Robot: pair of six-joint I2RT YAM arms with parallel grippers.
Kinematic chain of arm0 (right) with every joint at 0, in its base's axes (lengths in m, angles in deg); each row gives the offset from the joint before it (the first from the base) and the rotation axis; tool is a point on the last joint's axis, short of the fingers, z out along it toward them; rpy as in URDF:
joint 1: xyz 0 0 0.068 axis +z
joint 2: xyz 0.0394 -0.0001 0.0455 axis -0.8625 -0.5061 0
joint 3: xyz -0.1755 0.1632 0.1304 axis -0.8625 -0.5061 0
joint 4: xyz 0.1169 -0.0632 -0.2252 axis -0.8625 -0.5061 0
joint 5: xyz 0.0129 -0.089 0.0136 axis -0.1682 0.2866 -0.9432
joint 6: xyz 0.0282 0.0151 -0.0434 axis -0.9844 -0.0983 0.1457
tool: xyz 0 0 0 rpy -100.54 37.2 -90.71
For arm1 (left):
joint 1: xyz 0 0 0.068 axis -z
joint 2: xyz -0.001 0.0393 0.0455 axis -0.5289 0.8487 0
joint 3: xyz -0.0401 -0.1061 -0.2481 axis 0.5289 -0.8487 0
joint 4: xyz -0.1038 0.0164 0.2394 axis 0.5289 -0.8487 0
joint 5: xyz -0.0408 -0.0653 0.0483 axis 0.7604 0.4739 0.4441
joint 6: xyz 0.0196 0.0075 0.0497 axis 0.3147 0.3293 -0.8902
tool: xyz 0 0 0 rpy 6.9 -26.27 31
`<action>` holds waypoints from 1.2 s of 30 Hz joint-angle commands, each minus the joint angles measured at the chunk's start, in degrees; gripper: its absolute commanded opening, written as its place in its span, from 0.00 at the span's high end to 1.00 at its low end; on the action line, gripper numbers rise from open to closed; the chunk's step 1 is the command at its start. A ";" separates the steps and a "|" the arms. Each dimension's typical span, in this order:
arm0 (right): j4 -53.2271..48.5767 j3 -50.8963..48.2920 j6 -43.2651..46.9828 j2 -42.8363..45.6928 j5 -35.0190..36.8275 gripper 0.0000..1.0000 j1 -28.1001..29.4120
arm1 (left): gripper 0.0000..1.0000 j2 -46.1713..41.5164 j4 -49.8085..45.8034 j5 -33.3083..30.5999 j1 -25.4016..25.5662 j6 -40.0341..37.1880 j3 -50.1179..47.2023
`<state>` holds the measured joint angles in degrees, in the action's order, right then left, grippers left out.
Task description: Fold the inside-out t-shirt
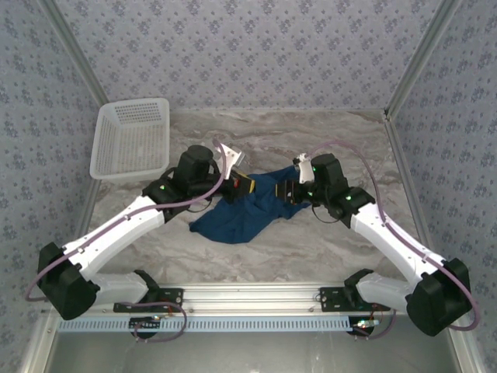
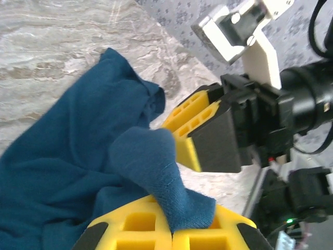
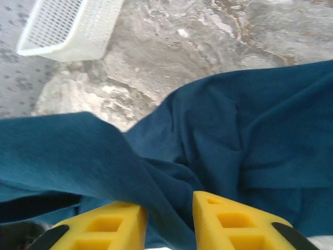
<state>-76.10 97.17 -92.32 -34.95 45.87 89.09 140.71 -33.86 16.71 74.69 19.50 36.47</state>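
The t-shirt (image 1: 233, 221) is soft, matt knit cloth with a faintly fuzzy surface. The table (image 1: 311, 249) looks smooth, like marble. The basket (image 1: 128, 169) is white latticed plastic.

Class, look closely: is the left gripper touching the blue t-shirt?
Touching. The left wrist view shows the left gripper shut, with a fold of the t-shirt pinched between its yellow fingers.

Left gripper (image 2: 171, 232) pinching a fold of the dark navy-blue soft cloth t-shirt (image 2: 67, 156).
Its two yellow plastic fingers meet at the bottom edge with a ridge of the fabric clamped between them. The rest of the shirt lies crumpled on the grey-veined marble-pattern table (image 2: 52, 47). The right gripper (image 2: 179, 130), yellow-fingered on a black body, sits just beside the raised fold.
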 commanded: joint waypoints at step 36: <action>18.97 -12.79 -0.19 13.42 -19.23 1.00 2.57 | 0.98 -1.73 4.58 2.68 -9.08 15.08 -6.79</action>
<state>-65.83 87.09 -89.54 -23.04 38.50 93.85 140.43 -31.87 16.91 67.48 33.18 31.11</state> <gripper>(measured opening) 0.061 0.042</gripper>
